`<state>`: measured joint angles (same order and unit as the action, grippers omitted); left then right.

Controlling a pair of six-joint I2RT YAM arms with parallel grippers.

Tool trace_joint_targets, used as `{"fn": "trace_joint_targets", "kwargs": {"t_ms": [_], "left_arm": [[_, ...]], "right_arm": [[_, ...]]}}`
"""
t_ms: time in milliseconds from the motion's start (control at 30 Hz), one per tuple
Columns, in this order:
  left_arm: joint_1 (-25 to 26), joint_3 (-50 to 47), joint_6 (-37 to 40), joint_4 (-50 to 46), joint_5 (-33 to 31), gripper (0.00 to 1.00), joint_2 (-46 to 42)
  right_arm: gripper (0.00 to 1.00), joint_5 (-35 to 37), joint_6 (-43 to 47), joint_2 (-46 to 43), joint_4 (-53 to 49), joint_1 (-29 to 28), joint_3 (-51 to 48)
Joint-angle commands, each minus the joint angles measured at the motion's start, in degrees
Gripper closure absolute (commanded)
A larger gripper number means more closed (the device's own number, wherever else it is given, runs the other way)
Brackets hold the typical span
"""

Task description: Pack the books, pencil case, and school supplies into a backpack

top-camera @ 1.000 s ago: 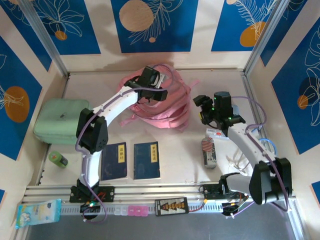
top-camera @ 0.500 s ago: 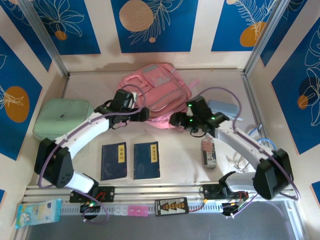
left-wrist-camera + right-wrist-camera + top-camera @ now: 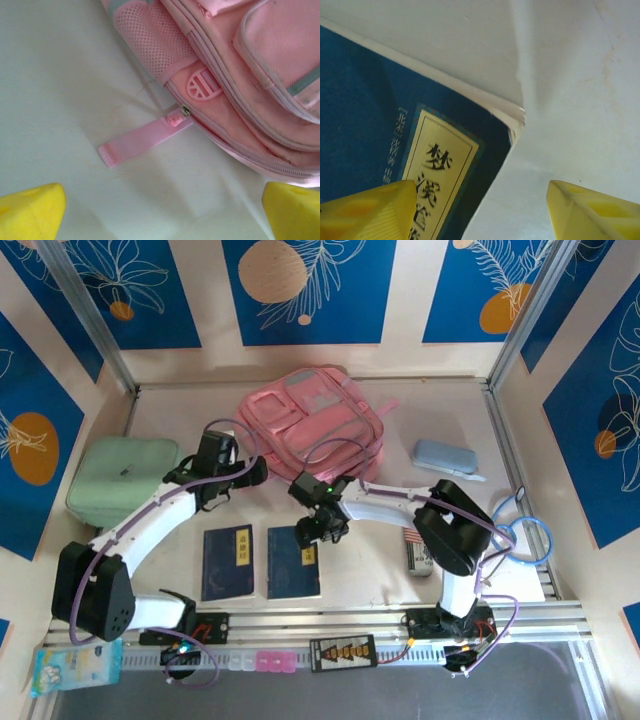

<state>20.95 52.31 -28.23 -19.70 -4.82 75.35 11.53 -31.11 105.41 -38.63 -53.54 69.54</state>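
Well open and empty, the right gripper (image 3: 480,212) should lower squarely over the book (image 3: 375,115) corner beneath it before pinching.

Left claw (image 3: 162,200) spread wide; right claw (image 3: 481,195) parted, empty.

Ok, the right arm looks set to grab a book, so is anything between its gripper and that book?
Nothing visible does. The right gripper hangs open just above the right-hand blue book, at its far corner, with only bare table beside it.
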Motion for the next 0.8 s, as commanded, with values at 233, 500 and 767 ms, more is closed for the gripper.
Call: {"fn": "trace_joint_targets", "kwargs": {"t_ms": [233, 500, 767], "left_arm": [[-1.16, -0.77, -1.47, 1.82, 1.09, 0.0, -0.23], [-0.37, -2.14, -4.72, 2.02, 11.02, 0.01, 1.6], [10.85, -2.99, -8.68, -0.85, 16.85, 0.05, 8.19]], "right_arm": [[0.34, 15.07, 0.35, 5.12, -10.97, 1.08, 2.72], [0.35, 20.94, -2.59, 1.75, -9.52, 7.13, -1.17], [0.36, 4.47, -5.61, -15.06, 2.49, 9.7, -11.07]]}}
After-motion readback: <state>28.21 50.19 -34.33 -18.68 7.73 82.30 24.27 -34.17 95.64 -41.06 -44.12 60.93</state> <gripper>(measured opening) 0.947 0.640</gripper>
